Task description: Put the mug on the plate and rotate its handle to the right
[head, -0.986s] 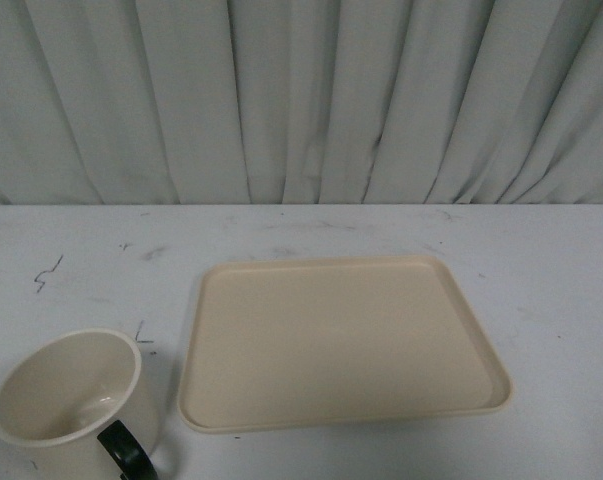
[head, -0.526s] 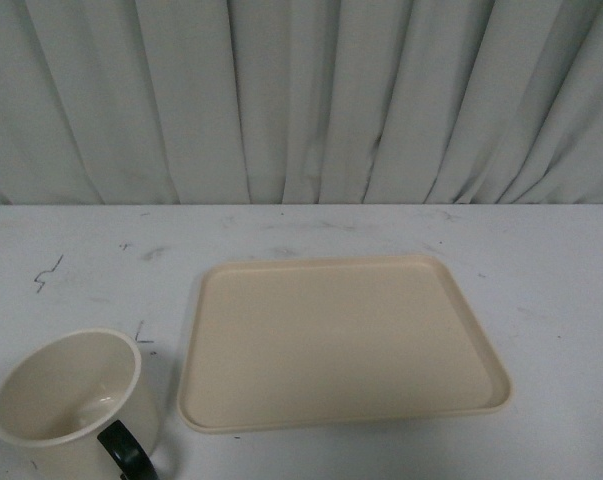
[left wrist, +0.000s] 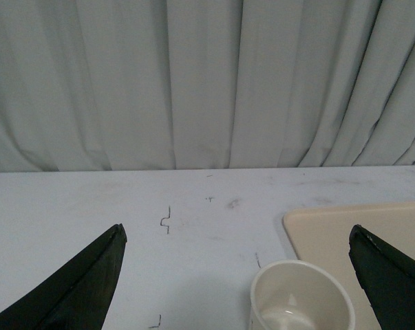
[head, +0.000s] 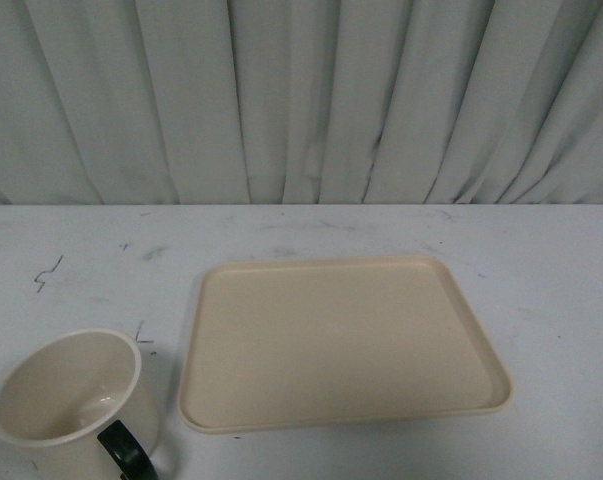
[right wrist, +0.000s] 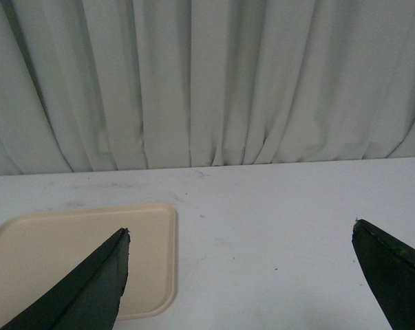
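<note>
The upright mug's (head: 66, 400) handle (head: 126, 452) points to 5 o'clock; the plate (head: 341, 340) lies lengthwise 9-to-3. The left claw (left wrist: 236, 229) and right claw (right wrist: 241, 227) gape wide, empty.

- And here's the left gripper (left wrist: 236, 229), jaws thrown wide, its two dark fingers (left wrist: 87, 289) flanking the wrist camera's line of sight, one on either side.
- Both left fingers taper to narrow tips; the tips sit level with each other and far apart, pointing forward away from the wrist.
- Over to the right gripper (right wrist: 241, 227): same picture, jaws spread wide, dark fingers (right wrist: 87, 289) angling out from the wrist and tips well apart.
- The right tips are almost level, one sitting a touch higher in the wrist view than its partner.
- Both hands point ahead, with clear space between each pair of tips.
</note>
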